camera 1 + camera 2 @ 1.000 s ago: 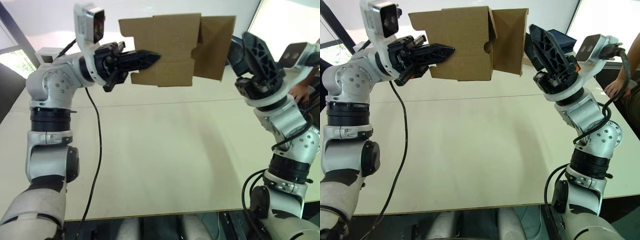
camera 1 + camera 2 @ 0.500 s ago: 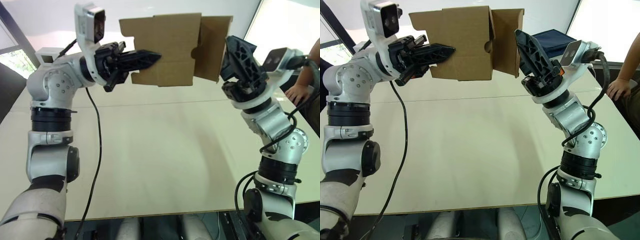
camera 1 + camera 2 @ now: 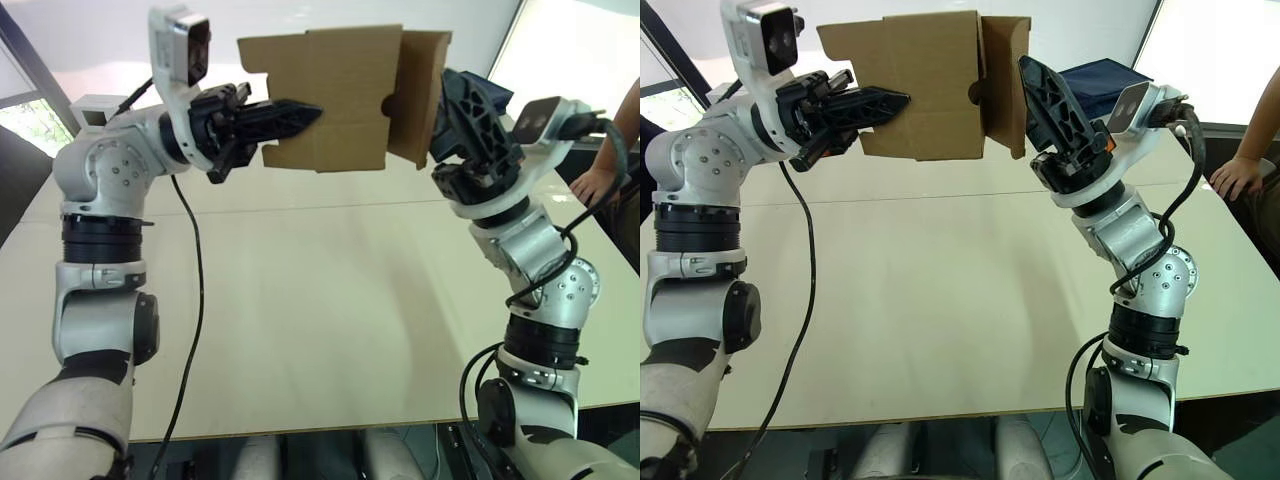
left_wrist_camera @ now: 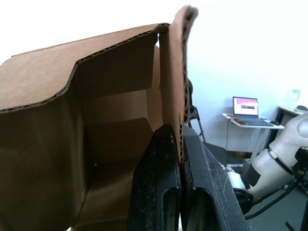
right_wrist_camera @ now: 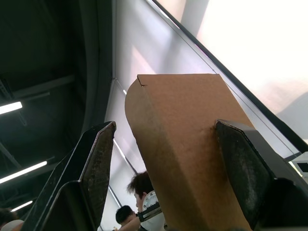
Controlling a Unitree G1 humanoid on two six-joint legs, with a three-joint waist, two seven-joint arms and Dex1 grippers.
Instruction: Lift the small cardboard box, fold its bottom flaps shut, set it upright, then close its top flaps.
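Note:
The small cardboard box [image 3: 335, 95] hangs high above the table with its open ends facing sideways. My left gripper [image 3: 300, 112] is shut on the box's near left wall; the left wrist view shows the black fingers [image 4: 163, 159] clamped on the corrugated edge [image 4: 183, 110], with the hollow inside [image 4: 110, 139] beside them. My right gripper [image 3: 1050, 95] is open at the box's right end. Its fingers [image 5: 98, 163] straddle the right-hand flap [image 5: 187, 144], one finger pressing on the flap's outer face [image 3: 1008, 85]. That flap is angled partway inward.
The pale table [image 3: 320, 300] lies well below both arms, its front edge near me. A person's hand [image 3: 600, 182] rests at the table's right side. A dark blue object [image 3: 1098, 85] sits behind the right arm. A cable [image 3: 192, 300] dangles from the left arm.
My right gripper has swung left up to the box and pushed the right-hand flap inward. The left gripper and the box have stayed still.

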